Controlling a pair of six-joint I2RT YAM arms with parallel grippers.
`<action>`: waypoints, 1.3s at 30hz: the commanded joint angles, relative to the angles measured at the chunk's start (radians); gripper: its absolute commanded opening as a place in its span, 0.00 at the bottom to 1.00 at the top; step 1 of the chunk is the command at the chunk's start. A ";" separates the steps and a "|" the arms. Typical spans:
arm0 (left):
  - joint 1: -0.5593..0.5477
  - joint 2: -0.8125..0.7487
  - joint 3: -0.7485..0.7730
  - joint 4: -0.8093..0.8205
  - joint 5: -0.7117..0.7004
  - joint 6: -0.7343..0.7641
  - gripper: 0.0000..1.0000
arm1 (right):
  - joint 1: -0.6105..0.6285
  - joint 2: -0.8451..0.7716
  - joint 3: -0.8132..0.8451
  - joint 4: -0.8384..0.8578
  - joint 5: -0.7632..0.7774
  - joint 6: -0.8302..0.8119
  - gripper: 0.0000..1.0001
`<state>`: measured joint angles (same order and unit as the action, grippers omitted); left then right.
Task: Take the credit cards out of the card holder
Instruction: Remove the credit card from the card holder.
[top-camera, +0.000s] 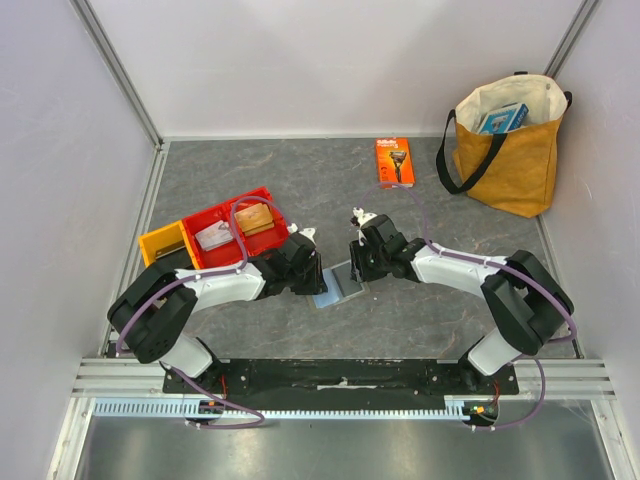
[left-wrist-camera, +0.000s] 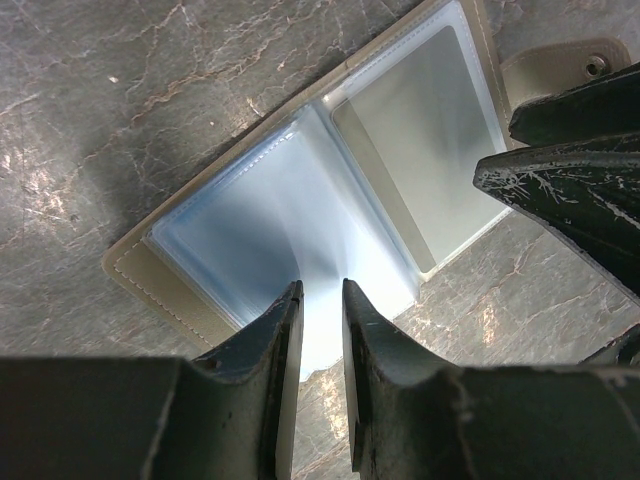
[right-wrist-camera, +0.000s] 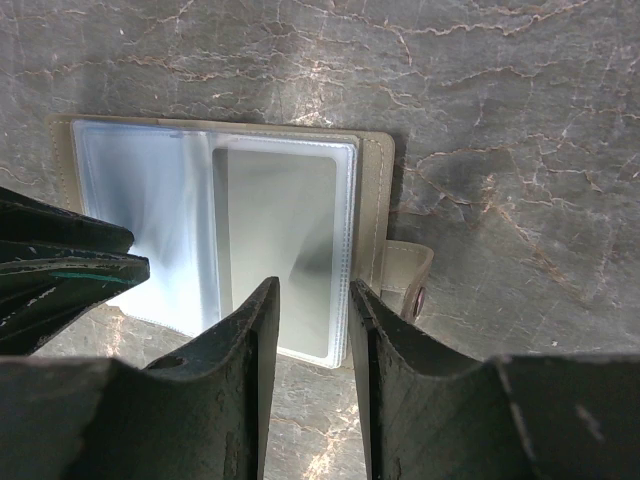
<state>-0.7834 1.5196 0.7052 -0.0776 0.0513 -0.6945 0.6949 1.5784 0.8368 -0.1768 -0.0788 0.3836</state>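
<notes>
Open card holder (top-camera: 341, 284) flat on counter (top-camera: 290, 180), clear sleeves up, between both arms' tips. Over near edge of pale blue sleeve page: left end effector (left-wrist-camera: 320, 292), fingers narrowly parted; contact with sleeve unclear. Above other page: right end effector (right-wrist-camera: 312, 290), fingers slightly apart, straddling near edge of credit card (right-wrist-camera: 275, 245) seated in sleeve. Beside it, closing tab (right-wrist-camera: 405, 275) on counter.

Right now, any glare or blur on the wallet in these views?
Left wrist: glare whites out the wallet's left sleeve, fingers soft. Right wrist: left sleeve blown out too, grey pocket readable. Top: evenly lit, wallet small, partly hidden by the arms.
</notes>
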 joint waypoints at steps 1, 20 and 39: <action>-0.008 0.007 0.013 -0.053 -0.021 0.036 0.29 | 0.002 0.012 0.035 0.023 -0.007 -0.020 0.40; -0.010 0.010 0.016 -0.053 -0.016 0.041 0.29 | 0.005 -0.018 0.031 0.025 -0.012 -0.009 0.44; -0.011 0.014 0.020 -0.053 -0.013 0.041 0.29 | 0.005 0.017 0.030 0.042 -0.022 -0.011 0.38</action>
<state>-0.7876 1.5200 0.7078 -0.0845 0.0513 -0.6914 0.6952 1.5864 0.8368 -0.1726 -0.0975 0.3809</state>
